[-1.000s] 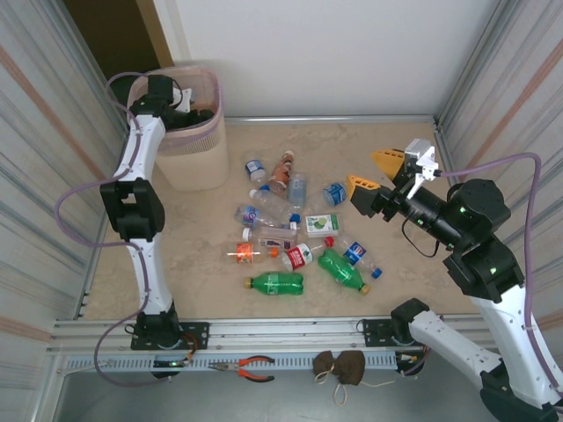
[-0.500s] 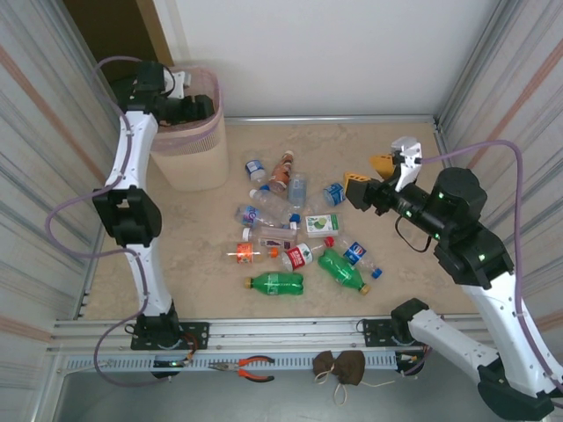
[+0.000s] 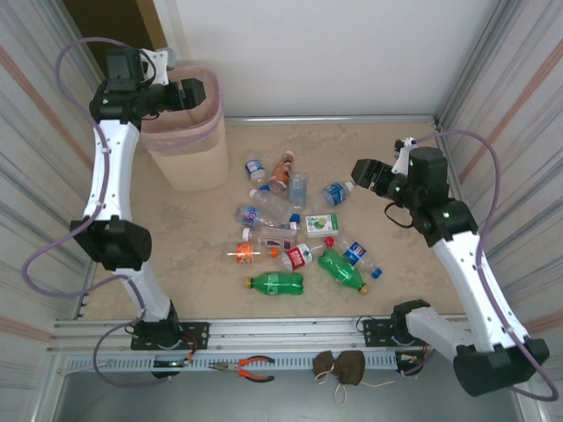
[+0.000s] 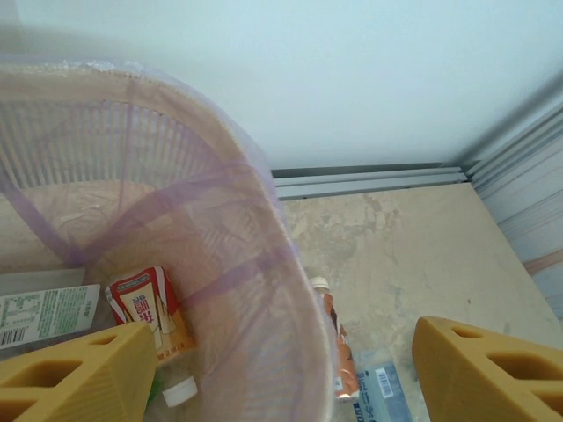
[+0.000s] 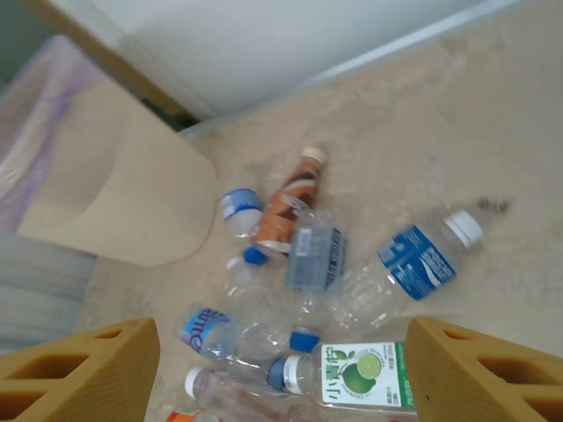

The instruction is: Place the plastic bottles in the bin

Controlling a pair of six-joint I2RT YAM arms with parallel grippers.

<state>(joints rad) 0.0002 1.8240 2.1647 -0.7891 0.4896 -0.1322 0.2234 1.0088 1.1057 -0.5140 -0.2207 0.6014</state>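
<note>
Above the bin [image 3: 192, 160], left hand [image 3: 194, 93] released and empty; right hand [image 3: 364, 171] likewise, over plastic bottles [image 3: 275, 282]

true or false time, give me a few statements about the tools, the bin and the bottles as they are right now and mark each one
1. The left tool is clamped on a bottle. False: it is open and empty, above the rim of the bin.
2. The bin stands upright at the far left of the table. True.
3. The right tool is open, hovering over plastic bottles lying on the table. True.
4. Every plastic bottle is in the bin. False: many lie on the table, among them two green bottles near the front.
5. The bin is empty. False: the left wrist view shows a red-labelled pack inside.
</note>
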